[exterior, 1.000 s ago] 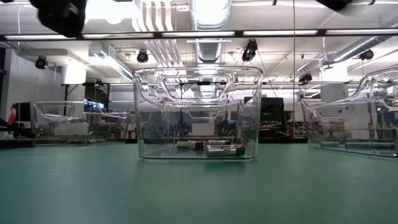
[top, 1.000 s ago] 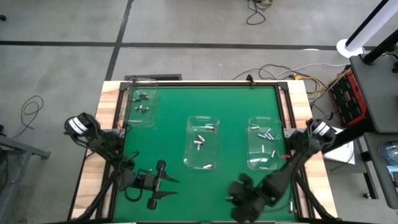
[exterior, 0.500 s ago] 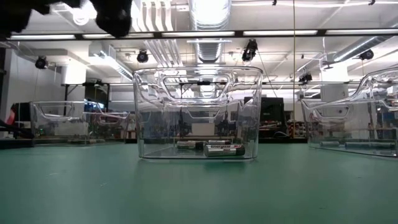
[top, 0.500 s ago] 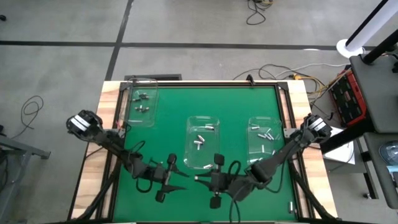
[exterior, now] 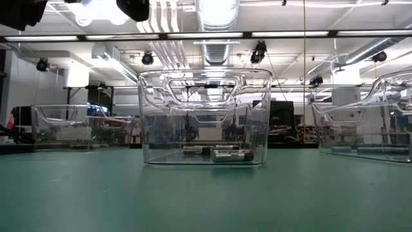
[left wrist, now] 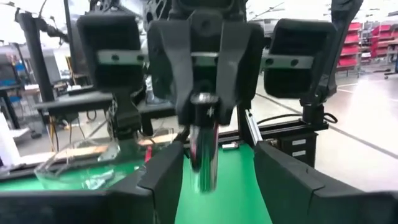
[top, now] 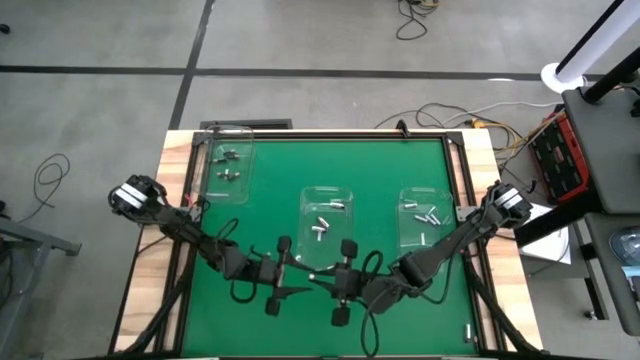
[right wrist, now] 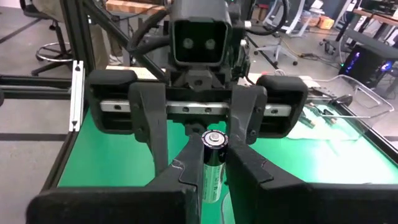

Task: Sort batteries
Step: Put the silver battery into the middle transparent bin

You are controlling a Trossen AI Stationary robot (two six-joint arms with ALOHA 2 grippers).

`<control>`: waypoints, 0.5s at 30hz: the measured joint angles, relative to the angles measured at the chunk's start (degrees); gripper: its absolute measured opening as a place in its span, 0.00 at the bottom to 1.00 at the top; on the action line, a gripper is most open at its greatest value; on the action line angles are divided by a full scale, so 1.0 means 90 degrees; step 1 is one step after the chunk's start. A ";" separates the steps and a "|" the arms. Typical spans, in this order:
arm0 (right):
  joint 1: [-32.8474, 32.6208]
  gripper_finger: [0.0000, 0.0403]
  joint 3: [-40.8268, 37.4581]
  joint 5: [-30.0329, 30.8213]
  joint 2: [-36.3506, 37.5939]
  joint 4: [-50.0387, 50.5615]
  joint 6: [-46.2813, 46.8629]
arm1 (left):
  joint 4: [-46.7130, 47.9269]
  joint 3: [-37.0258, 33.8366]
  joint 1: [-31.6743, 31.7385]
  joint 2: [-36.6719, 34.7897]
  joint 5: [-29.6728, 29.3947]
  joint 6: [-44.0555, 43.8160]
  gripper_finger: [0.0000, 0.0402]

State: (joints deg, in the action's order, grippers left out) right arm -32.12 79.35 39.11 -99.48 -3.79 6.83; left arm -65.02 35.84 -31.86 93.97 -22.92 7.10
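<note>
Handover point: we see the two arms meeting nose to nose at the near edge of the green table [top: 400,160], just in front of the middle bin.
Right gripper [right wrist: 211,171]: its two dark fingers are closed tightly around one battery [right wrist: 212,165], which points toward the other arm.
Left gripper [left wrist: 214,165]: its fingers are spread wide on either side of that same battery [left wrist: 204,146], not pressing on it as far as we can tell.
Middle bin [top: 327,228]: a clear plastic tub at the table's centre, just beyond the grippers, with several batteries [top: 322,224] lying on its floor.
Right bin [top: 424,227]: a clear tub beside it, also holding loose batteries.
Far left bin [top: 228,164]: a clear tub at the far left corner, well apart from the others, with a few batteries inside.
</note>
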 joint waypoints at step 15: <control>0.0014 0.10 -0.0015 0.0078 0.0005 -0.0120 -0.0049 | 0.0485 0.0431 0.0029 0.0061 0.0094 0.0160 0.07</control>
State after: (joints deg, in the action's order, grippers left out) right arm -31.99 79.22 39.81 -99.44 -4.88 6.39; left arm -60.66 39.72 -31.59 94.52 -22.08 8.54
